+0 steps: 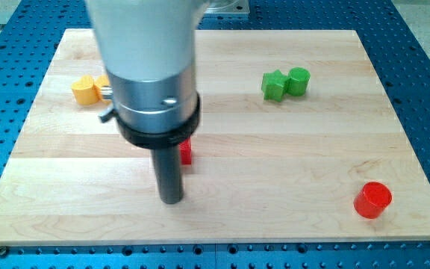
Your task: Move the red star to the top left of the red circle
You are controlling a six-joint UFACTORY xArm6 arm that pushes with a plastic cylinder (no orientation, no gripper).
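The red circle (372, 199) stands near the board's lower right corner. A red block (187, 152), mostly hidden behind my rod, shows just right of it at the board's middle left; its shape cannot be made out. My tip (172, 200) rests on the board just below and left of that red block, far to the left of the red circle.
A green star (273, 85) and a green circle (298, 80) touch at the upper right. A yellow block (85, 90) sits at the upper left, with another yellow piece (101, 84) partly hidden by the arm. The wooden board (312, 149) lies on a blue perforated table.
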